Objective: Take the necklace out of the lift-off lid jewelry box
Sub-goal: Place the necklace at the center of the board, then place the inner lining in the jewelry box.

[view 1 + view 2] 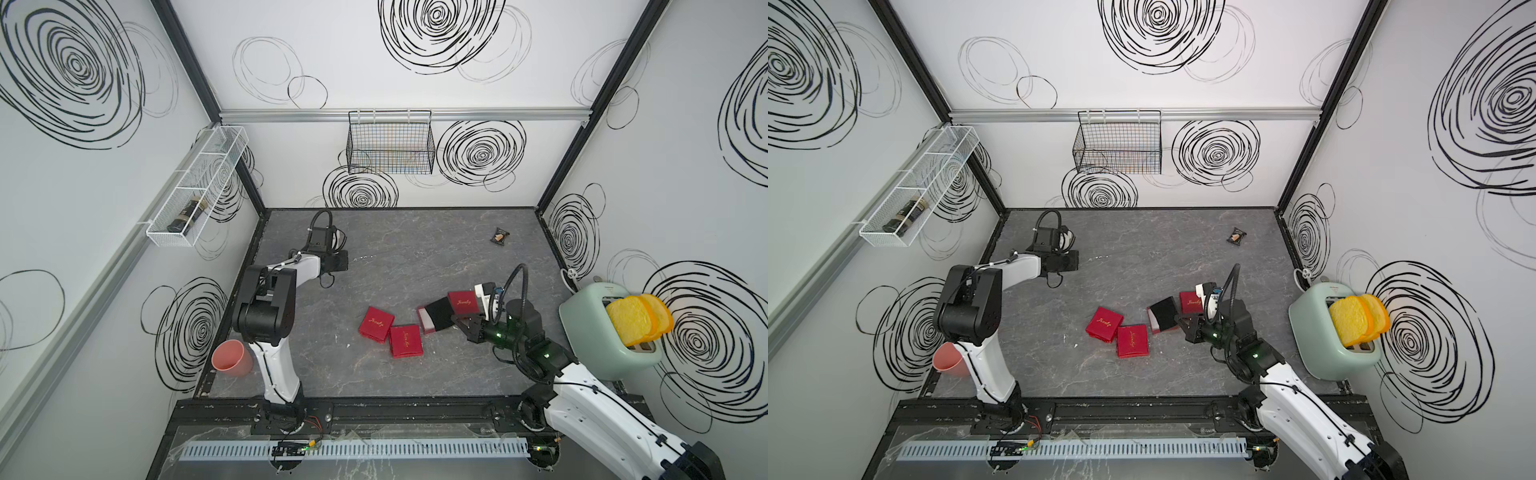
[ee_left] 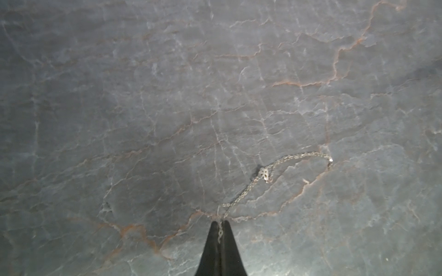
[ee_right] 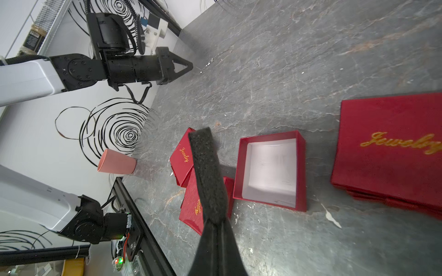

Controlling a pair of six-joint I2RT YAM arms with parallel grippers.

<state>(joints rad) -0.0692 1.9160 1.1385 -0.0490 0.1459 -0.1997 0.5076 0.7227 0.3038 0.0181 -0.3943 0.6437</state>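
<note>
Pressed together at the tips, the left hand [image 2: 220,226] is seen pinching one end of the necklace [image 2: 263,172]. The rest of its fine silver chain is laid out on the grey marbled bench [image 2: 143,95] just ahead of the fingertips, curving off to one side with a small pendant partway along. The right hand [image 3: 216,227] is clamped on the edge of a black foam pad [image 3: 207,167], which is held clear of the bench and projects forward from its fingertips. Just ahead of that hand, beside the pad, the opened jewelry box [image 3: 301,172] is set on the bench with its white interior exposed. A red lettered box [image 3: 394,148] is placed beyond the open one, away from the pad, and two more, touching each other, are partly hidden behind the pad. The necklace is kept well apart from the opened jewelry box, over by the left hand.
</note>
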